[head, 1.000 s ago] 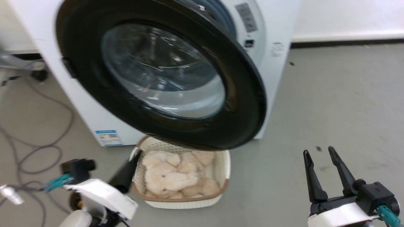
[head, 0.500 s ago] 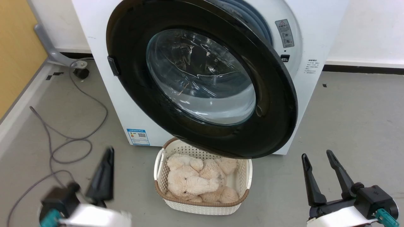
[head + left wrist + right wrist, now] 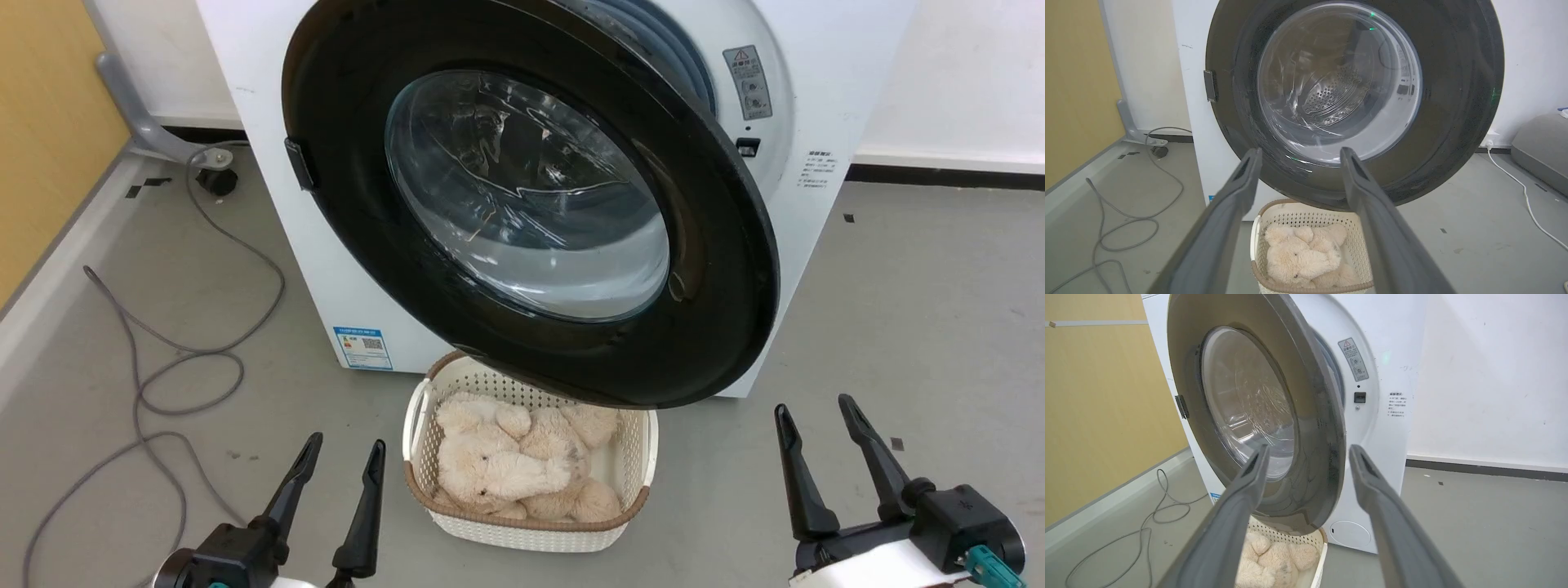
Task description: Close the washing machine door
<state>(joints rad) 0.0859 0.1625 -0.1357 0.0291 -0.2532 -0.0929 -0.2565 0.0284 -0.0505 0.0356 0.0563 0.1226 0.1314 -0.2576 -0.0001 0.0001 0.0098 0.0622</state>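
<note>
both released, left pincer (image 3: 346, 442), right pincer (image 3: 813, 405), washing machine door (image 3: 531, 196) open over basket (image 3: 522, 532)

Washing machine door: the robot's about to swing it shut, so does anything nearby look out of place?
Yes: a cream basket of plush toys sits on the floor right under the lower rim of the open washing machine door, close to the washing machine. It looks low enough to clear, but that's a tight spot.

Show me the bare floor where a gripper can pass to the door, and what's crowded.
Free: grey floor right of the washing machine, ahead of the right gripper. Crowded: under the washing machine door, where the basket sits, and at left, where cables loop.
</note>
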